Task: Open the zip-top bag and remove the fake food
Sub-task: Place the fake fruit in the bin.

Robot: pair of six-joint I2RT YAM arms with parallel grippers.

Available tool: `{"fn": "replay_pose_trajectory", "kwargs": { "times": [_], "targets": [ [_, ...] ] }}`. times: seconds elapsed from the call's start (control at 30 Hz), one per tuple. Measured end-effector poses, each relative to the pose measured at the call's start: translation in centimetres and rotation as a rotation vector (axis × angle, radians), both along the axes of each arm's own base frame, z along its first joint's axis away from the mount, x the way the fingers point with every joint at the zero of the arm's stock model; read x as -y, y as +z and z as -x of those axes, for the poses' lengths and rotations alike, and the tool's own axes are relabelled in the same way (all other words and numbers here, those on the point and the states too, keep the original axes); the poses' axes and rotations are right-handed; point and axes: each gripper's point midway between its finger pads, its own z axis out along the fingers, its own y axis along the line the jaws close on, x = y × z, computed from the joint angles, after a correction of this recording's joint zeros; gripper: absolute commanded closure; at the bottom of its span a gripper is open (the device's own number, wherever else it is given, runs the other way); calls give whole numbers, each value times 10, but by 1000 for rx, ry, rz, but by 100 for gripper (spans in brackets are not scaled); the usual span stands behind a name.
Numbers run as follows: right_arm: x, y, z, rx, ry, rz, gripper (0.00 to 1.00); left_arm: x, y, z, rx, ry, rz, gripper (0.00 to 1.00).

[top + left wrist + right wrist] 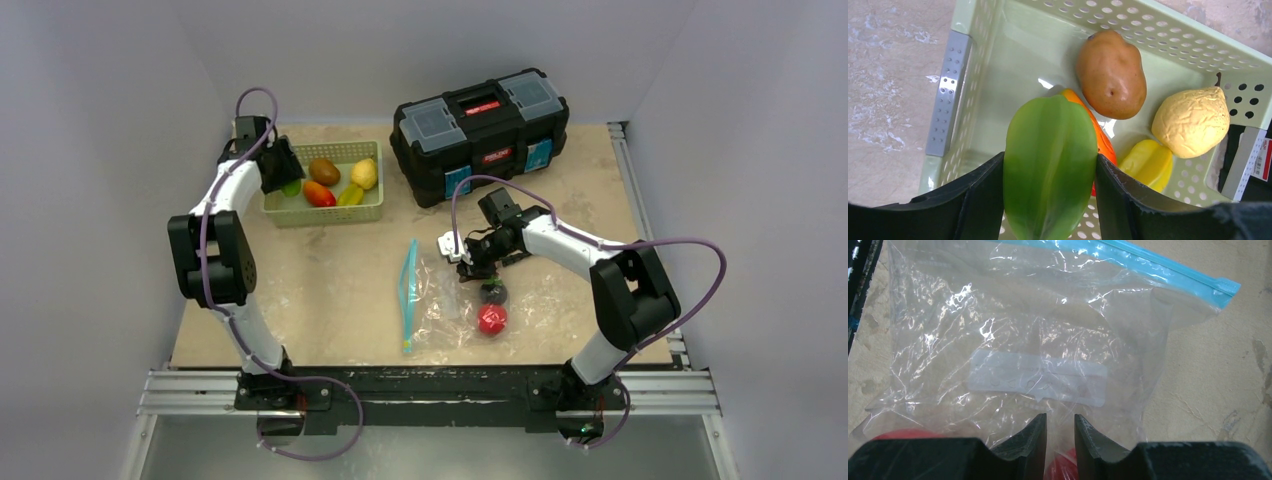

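My left gripper [285, 180] [1049, 160] hangs over the green basket [325, 215] [1013, 45], shut on a glossy green fake fruit [1050, 165]. In the basket lie a brown potato [1110, 72], a yellow pear [1190, 122], an orange-red piece [1100, 135] and a yellow piece [1145, 162]. The clear zip-top bag [440, 310] [1023, 330] lies flat mid-table, its teal zip strip [408, 290] [1158, 270] on the left. A red fruit [491, 320] and a dark one [492, 292] are inside. My right gripper [466, 262] [1060, 417] sits on the bag's right part, jaws narrow with bag film between them.
A black toolbox [480, 130] stands at the back, right of the basket. The table's metal rail [430, 385] runs along the near edge between the arm bases. White walls close in on three sides.
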Motion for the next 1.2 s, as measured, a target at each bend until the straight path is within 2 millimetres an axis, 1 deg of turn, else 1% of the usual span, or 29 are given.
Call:
{"fn": "replay_pose_trajectory", "kwargs": {
  "times": [0.1,0.23,0.3,0.33,0.37,0.47,0.5,0.53,0.63,0.8,0.9,1.0,1.1,1.2],
  "targets": [
    [0,0,0,0,0,0,74,-6,-3,-2,-10,10,2,49],
    [0,0,0,-1,0,0,74,-15,-7,2,-31,31,5,35],
    [0,0,0,-1,0,1,74,-19,-6,3,-34,37,5,25],
    [0,0,0,-2,0,1,74,-20,-6,4,-35,40,4,23],
    [0,0,1,-3,0,1,74,-21,-5,3,-34,41,5,16],
    [0,0,1,-4,0,2,74,-22,-5,4,-35,36,5,11],
    [0,0,1,-3,0,2,74,-22,-5,5,-36,33,5,3],
    [0,0,1,-4,0,2,74,-21,-3,5,-35,28,5,1],
    [0,0,1,-4,0,2,74,-20,5,7,-15,16,5,0],
    [1,1,1,-2,0,2,74,-14,34,15,50,-2,14,0],
    [0,7,1,11,0,-7,74,-9,53,24,97,-19,23,0],
    [0,15,0,34,-1,-19,74,-2,69,38,151,-38,32,0],
    [1,22,-1,51,-5,-29,73,4,78,53,187,-54,40,0],
    [3,24,-3,54,-13,-32,72,11,80,68,205,-70,50,0]
  ]
}}
